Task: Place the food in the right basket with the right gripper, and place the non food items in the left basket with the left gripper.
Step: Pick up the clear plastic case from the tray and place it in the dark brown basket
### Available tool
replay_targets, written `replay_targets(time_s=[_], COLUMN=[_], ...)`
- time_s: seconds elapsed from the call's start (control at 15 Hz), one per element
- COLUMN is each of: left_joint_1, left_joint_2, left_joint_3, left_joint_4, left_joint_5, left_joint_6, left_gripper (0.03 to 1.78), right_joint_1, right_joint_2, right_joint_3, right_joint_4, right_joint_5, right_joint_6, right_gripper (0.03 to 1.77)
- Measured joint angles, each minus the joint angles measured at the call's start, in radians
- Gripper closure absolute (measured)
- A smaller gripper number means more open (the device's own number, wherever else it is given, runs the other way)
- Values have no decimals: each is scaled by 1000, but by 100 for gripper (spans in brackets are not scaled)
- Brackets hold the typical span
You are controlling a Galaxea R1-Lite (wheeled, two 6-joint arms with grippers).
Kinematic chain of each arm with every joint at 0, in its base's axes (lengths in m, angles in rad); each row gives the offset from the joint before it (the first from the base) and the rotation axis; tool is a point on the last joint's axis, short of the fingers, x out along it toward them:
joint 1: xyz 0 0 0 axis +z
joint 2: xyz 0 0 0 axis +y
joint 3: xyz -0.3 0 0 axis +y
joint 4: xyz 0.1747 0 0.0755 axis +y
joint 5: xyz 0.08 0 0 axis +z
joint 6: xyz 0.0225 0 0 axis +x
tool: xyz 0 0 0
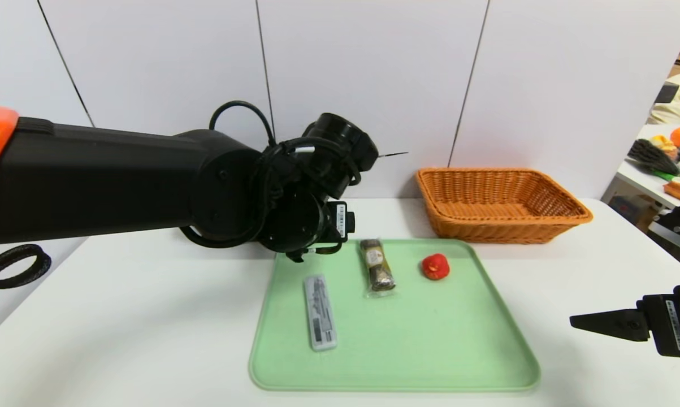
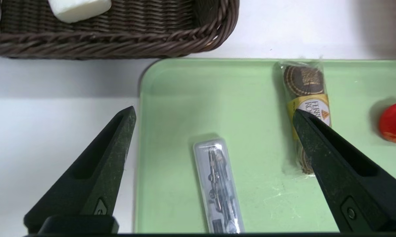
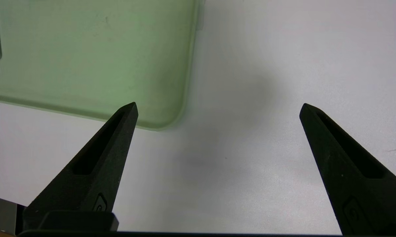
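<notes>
Smooth green tray (image 1: 430,362) ctr frame: wrapped snack roll (image 1: 377,264), red duck (image 1: 435,266), slim grey case (image 1: 320,311). Woven orange basket (image 1: 566,217) upper right. Left gripper (image 2: 214,113) w/ fingers spread wide, empty, over tray's far-left corner; dark wicker basket (image 2: 125,42) w/ white block (image 2: 77,8), both cut off. Right gripper (image 3: 217,108) lower right, spread wide, empty.

Materials and finishes. Left basket (image 2: 118,42): dark woven wicker, coarse ribbed weave. Right basket (image 1: 501,204): orange-tan wicker, same rough texture. Tray (image 1: 396,350): smooth matt green plastic, faintly scuffed. Snack roll (image 2: 304,98): glossy clear plastic wrapper over a gold label. Grey case (image 2: 219,187): translucent, shiny plastic. Duck (image 1: 435,266): smooth red rubber-like surface. White block (image 2: 77,8): matt. Left gripper (image 2: 214,115): matt black, finely grained fingers. Table (image 1: 119,333): smooth white.
</notes>
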Motion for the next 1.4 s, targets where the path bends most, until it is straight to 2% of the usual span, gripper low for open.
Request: replay_targets(time_s=[0.47, 0.67, 0.93, 1.4], left_joint_1=[-38, -40, -40, -39], left_joint_2=[40, 61, 95, 159], left_joint_3=[2, 1, 1, 6], left_joint_4=[211, 231, 250, 252], left_joint_5=[-8, -38, -140, -161], left_joint_6=[-256, -279, -316, -337], left_gripper=[12, 12, 12, 12], right_joint_1=[4, 11, 12, 12], right_joint_2=[4, 4, 1, -5], right_joint_3=[4, 3, 9, 16], right_joint_4=[1, 2, 6, 6], right_joint_5=[1, 0, 0, -1], right_joint_6=[0, 1, 2, 3], right_gripper=[10, 10, 10, 10])
